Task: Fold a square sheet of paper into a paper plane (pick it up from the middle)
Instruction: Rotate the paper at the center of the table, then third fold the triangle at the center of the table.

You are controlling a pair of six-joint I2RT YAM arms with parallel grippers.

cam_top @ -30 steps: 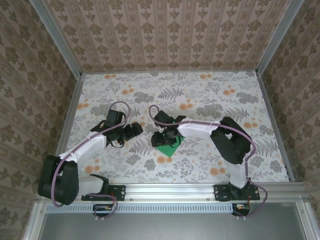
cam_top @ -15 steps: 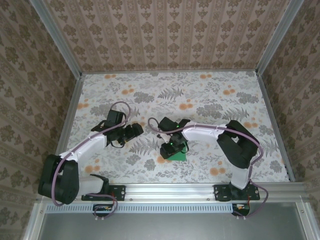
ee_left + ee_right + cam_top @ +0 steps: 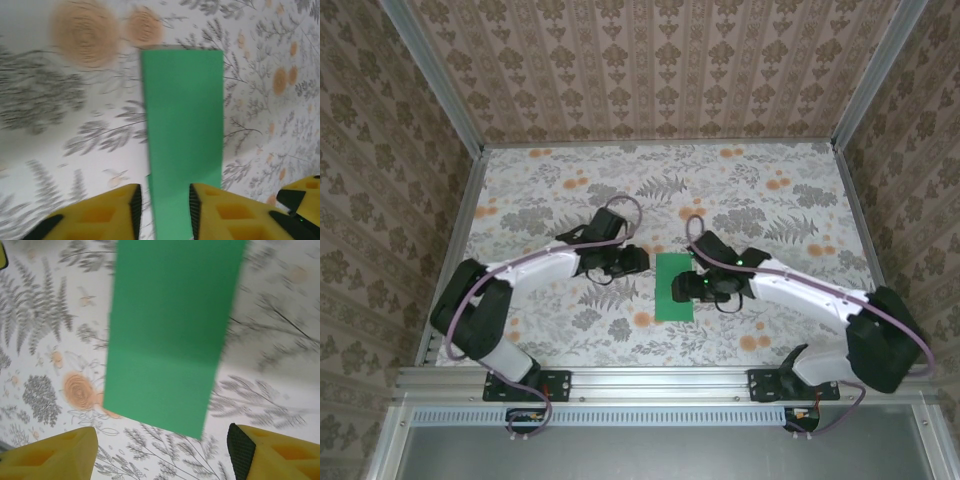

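Observation:
The square sheet of paper (image 3: 674,288) lies flat mid-table as a long bright green rectangle; a paper plane is out of view. My left gripper (image 3: 638,260) sits at the sheet's upper left corner. In the left wrist view its yellow fingers (image 3: 112,212) stand narrowly apart astride one end of the green paper (image 3: 182,115), with a gap still showing at the left pad. My right gripper (image 3: 692,288) hovers at the sheet's right edge. In the right wrist view it (image 3: 162,440) is wide open, and the paper (image 3: 170,335) lies ahead of the fingertips, not between them.
The table (image 3: 770,200) has a white cloth printed with grey ferns and orange flowers. Patterned walls and metal rails close it in at the left, right and back. Both arms reach in from the near rail (image 3: 660,378).
Both arms swung to the right. The green paper, earlier under the right gripper, now lies flat as an upright rectangle. The right jaws widened and the left jaws narrowed.

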